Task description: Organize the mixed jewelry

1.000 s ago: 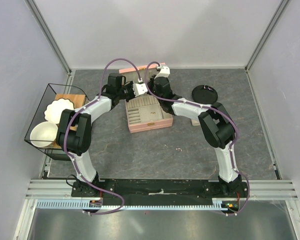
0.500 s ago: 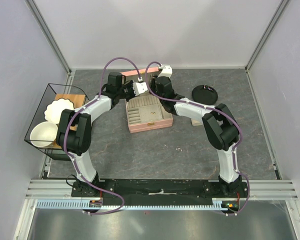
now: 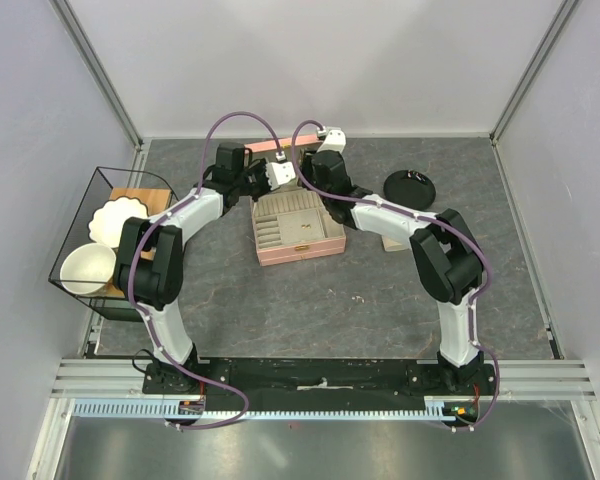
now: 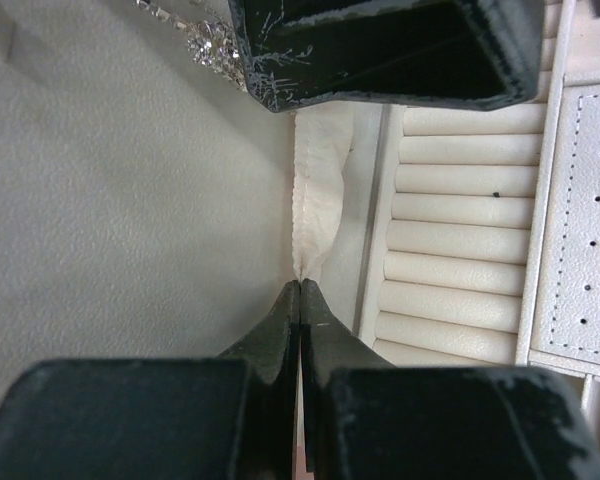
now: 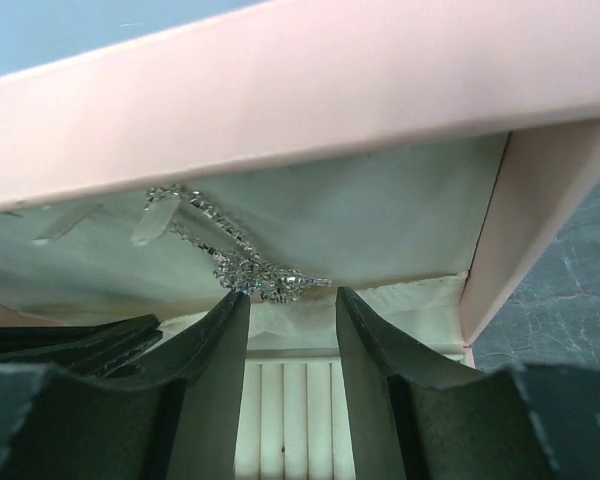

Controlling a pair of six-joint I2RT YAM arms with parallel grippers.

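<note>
While the fingers of the right gripper [image 5: 292,300] stand apart, empty, those of the left gripper [image 4: 299,290] are pressed together at the lining seam. The jewelry [image 5: 255,275] rests against the lid [image 5: 280,90] lining just beyond the right fingertips, at the hinge edge of the box [image 3: 300,252].

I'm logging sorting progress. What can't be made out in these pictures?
- Top view: back section of the pink box, hidden beneath both wrists; its contents are too small.
- Left wrist view: sparkly chain, cut off by the top edge.
- Left wrist view: whether the shut left gripper pinches anything.
</note>
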